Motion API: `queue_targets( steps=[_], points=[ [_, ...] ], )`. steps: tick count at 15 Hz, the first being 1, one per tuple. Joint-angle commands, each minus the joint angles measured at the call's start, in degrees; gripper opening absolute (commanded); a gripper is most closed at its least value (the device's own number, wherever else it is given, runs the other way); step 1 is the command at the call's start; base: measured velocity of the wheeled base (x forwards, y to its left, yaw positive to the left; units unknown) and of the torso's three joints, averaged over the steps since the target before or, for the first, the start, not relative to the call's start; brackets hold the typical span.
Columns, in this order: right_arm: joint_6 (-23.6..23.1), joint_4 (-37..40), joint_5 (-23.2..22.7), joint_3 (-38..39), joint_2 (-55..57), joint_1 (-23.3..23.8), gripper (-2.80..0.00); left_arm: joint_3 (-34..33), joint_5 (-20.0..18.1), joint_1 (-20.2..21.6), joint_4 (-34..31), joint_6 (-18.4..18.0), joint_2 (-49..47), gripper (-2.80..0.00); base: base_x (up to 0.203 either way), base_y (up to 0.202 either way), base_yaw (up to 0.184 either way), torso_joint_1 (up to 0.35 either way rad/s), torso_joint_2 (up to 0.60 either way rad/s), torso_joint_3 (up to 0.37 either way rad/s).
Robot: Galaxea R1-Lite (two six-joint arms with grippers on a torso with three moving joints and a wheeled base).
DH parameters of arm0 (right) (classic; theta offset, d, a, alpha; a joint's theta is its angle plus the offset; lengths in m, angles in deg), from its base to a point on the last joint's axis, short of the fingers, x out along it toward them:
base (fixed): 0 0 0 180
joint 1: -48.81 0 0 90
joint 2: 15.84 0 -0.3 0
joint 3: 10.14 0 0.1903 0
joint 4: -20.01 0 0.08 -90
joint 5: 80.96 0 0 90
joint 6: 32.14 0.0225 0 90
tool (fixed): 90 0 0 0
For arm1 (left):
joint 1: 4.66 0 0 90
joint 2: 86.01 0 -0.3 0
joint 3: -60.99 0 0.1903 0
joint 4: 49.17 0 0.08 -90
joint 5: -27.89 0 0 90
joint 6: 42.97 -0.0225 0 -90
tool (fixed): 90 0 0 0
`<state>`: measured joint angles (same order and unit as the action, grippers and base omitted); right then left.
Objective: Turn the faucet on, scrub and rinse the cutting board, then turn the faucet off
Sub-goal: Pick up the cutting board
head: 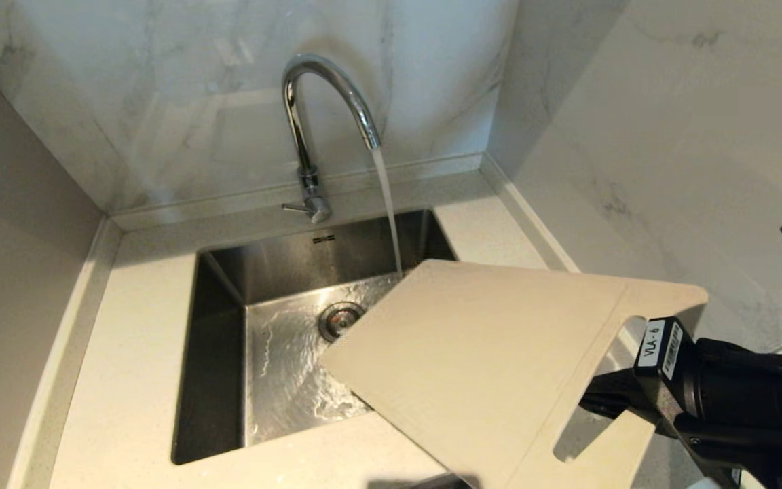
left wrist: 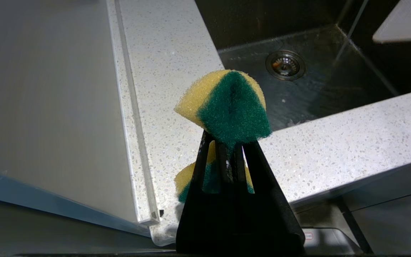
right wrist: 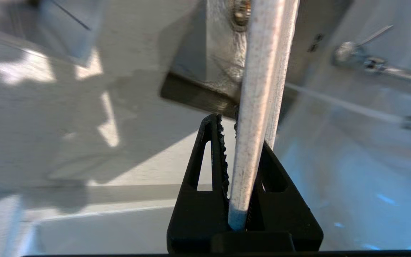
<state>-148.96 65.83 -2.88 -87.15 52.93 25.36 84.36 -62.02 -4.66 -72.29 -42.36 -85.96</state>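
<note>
while water runs from the faucet [head: 326, 109], the cutting board [head: 479, 367] is held tilted over the sink [head: 228, 353], clamped at its slot end by the right gripper [right wrist: 243, 150], seemingly for rinsing; a sponge [left wrist: 227, 105] is kept pinched in the left gripper [left wrist: 228, 150] short of the sink.

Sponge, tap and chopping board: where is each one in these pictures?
sponge [left wrist: 227, 107]: left wrist view, on its green scouring side.
faucet [head: 296, 115]: head view, on the upright chrome neck.
cutting board [head: 479, 353]: head view, on the middle of its flat face.
</note>
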Motion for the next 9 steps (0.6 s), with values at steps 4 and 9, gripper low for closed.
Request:
queue_targets(
  steps=[4,9],
  points=[
    [-4.6,0.2,-5.1,-0.5,-0.1,-0.1,-2.8,0.0,0.0,0.0,0.0,0.0,0.0,-2.8,0.0,0.0,0.0,0.0,0.0,0.0],
    [-7.5,0.2,-10.3,-0.8,0.0,0.0,-2.8,0.0,0.0,0.0,0.0,0.0,0.0,-2.8,0.0,0.0,0.0,0.0,0.0,0.0]
  ],
)
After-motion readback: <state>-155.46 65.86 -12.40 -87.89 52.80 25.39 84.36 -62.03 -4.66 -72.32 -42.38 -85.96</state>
